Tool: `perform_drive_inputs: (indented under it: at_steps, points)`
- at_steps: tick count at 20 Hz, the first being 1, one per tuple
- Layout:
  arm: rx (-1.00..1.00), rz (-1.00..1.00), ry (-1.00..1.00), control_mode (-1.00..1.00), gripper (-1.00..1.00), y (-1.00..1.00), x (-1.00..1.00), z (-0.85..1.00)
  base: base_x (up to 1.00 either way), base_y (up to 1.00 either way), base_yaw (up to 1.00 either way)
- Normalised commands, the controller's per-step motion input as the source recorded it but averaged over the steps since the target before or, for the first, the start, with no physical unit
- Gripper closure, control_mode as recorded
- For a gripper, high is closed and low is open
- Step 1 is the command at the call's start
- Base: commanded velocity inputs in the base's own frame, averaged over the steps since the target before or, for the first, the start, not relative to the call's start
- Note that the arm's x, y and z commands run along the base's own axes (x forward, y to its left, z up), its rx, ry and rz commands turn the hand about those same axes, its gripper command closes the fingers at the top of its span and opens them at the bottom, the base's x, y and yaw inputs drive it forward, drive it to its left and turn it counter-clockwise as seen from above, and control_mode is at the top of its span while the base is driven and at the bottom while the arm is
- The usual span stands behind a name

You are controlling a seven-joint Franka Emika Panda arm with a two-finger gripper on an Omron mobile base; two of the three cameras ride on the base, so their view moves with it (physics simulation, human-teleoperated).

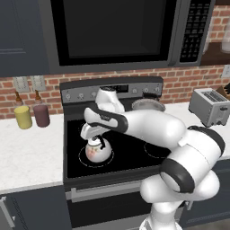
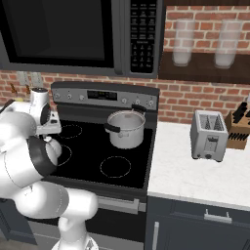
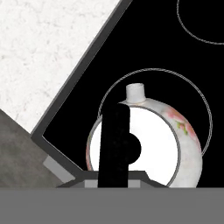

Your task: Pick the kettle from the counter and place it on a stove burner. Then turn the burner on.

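The small white kettle with pink floral marks stands upright inside the front-left stove burner, a white-outlined circle on the black glass cooktop. My gripper is right above it, shut on the black arched handle. Seen from the hand, the kettle lies within the burner ring, spout pointing away, with the black handle running up from between my fingers. I cannot tell whether its base rests on the glass. The white counter lies to the left of the stove.
A grey steel pot occupies the back-right burner. Control knobs line the stove's back panel. Two jars stand on the left counter, a toaster and a knife block on the right. A microwave hangs overhead.
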Motion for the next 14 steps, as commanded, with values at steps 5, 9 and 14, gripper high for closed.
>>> perform_drive_inputs:
  at_steps: [5,9,14]
  points:
    - [0.0,0.0,0.0,-1.0,1.0,0.0,0.05,-0.34,0.0,0.0,0.0]
    - [0.0,0.0,0.0,-1.0,1.0,0.0,0.09,-0.27,0.0,0.0,0.0]
    - [0.0,0.0,0.0,-1.0,1.0,0.0,0.16,-0.14,0.0,0.0,0.0]
